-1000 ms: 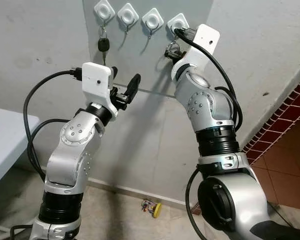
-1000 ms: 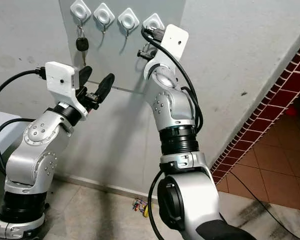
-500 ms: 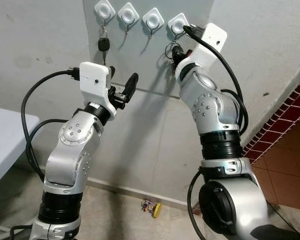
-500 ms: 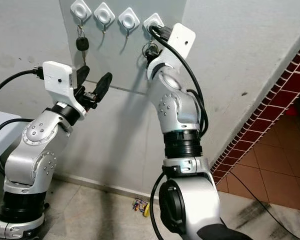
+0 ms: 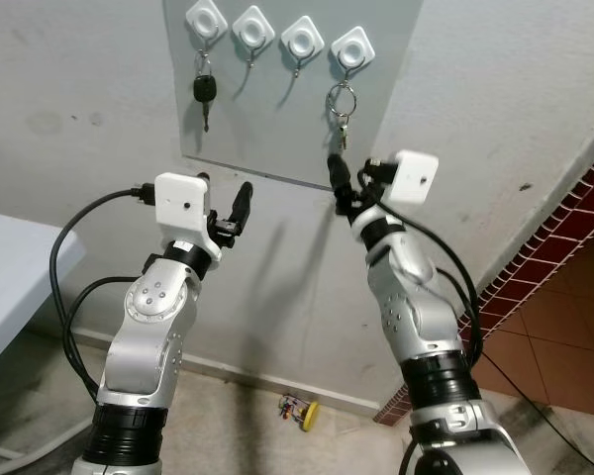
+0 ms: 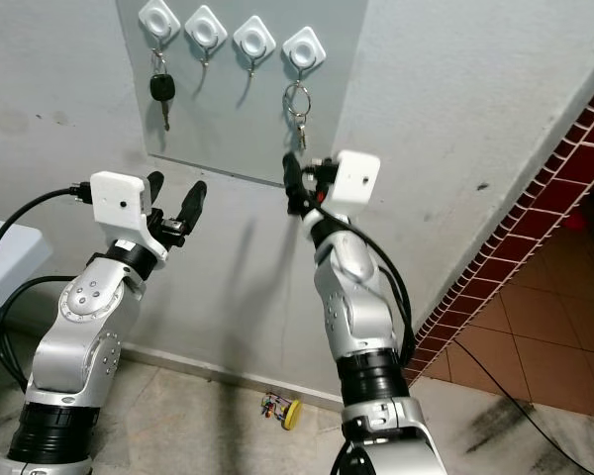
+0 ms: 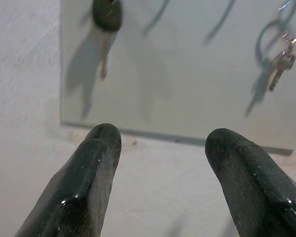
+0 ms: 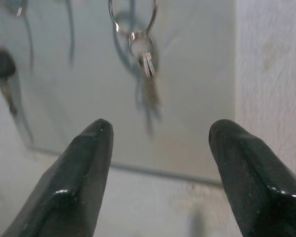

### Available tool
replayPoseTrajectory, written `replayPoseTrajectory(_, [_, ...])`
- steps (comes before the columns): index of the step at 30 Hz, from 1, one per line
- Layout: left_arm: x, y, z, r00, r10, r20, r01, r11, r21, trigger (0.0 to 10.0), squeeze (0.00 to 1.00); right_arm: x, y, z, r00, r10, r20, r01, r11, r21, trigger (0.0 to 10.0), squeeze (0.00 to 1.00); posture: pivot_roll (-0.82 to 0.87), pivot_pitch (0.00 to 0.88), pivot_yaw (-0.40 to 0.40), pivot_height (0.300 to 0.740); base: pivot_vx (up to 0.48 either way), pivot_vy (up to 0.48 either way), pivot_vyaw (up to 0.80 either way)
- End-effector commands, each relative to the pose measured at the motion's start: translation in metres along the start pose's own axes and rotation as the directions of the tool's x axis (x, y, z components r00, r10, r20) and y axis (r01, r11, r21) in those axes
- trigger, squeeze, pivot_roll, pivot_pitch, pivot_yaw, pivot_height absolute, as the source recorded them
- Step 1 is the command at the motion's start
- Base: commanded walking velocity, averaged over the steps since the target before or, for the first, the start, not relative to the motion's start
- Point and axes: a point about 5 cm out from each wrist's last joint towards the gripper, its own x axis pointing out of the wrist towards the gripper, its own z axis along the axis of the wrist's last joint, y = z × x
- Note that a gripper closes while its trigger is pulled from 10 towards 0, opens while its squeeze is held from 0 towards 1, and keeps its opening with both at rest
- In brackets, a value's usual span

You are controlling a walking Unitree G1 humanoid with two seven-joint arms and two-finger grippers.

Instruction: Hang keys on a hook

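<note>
Now the keys (image 5: 341,107) hang by their ring from the rightmost hook (image 5: 353,48) on the grey wall panel (image 5: 277,119). Just below them the right gripper (image 5: 337,183) is spread wide and empty. The left gripper (image 5: 223,198) is also wide, holding nothing.

Looking along the right gripper (image 8: 158,173), its two black fingers (image 8: 71,190) spreading wide apart with nothing between them. Hanging beyond the gap, a metal key ring (image 8: 132,17) carrying small silver keys (image 8: 147,66), dangling against a grey wall panel (image 8: 187,98) and casting a soft shadow there. Showing at the panel's far side, a dark-headed key (image 8: 1,64), slightly blurred. Running beside and below the panel, rough white wall (image 8: 271,64).
</note>
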Motion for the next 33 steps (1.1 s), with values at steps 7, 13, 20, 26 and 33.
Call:
replayPoseTrajectory(7, [-0.016, 0.017, -0.043, 0.995, 0.091, -0.044, -0.092, 0.995, -0.039, 10.0, 0.00, -0.020, -0.017, -0.042, 0.994, 0.025, -0.110, -0.032, 0.998, -0.058, 10.0, 1.00, -0.03, 0.000, -0.082, 0.724, 0.000, 0.000, 0.00])
replayPoseTrajectory(13, [-0.025, 0.018, -0.061, 0.990, 0.117, -0.084, -0.123, 0.990, -0.064, 10.0, 0.00, -0.028, -0.020, -0.057, 0.990, 0.036, -0.139, -0.044, 0.998, -0.054, 10.0, 1.00, -0.04, 0.000, -0.066, 0.724, 0.000, 0.000, 0.00])
replayPoseTrajectory(20, [-0.026, 0.022, -0.064, 0.991, 0.125, -0.043, -0.128, 0.989, -0.080, 10.0, 0.00, -0.032, -0.023, -0.061, 0.992, 0.038, -0.118, -0.048, 0.995, -0.090, 10.0, 1.00, -0.04, 0.000, -0.065, 0.724, 0.000, 0.000, 0.00])
replayPoseTrajectory(26, [-0.027, 0.026, -0.066, 0.992, 0.121, -0.028, -0.124, 0.987, -0.101, 10.0, 0.00, -0.034, -0.027, -0.061, 0.994, 0.054, -0.097, -0.066, 0.990, -0.124, 10.0, 0.00, -0.05, 0.000, -0.064, 0.724, 0.000, 0.000, 0.00])
replayPoseTrajectory(33, [-0.043, 0.029, -0.108, 0.978, 0.126, -0.167, -0.132, 0.991, -0.025, 10.0, 0.00, -0.064, -0.047, -0.099, 0.962, 0.038, -0.269, -0.087, 0.981, -0.174, 10.0, 0.00, -0.05, 0.000, -0.062, 0.724, 0.000, 0.000, 0.00])
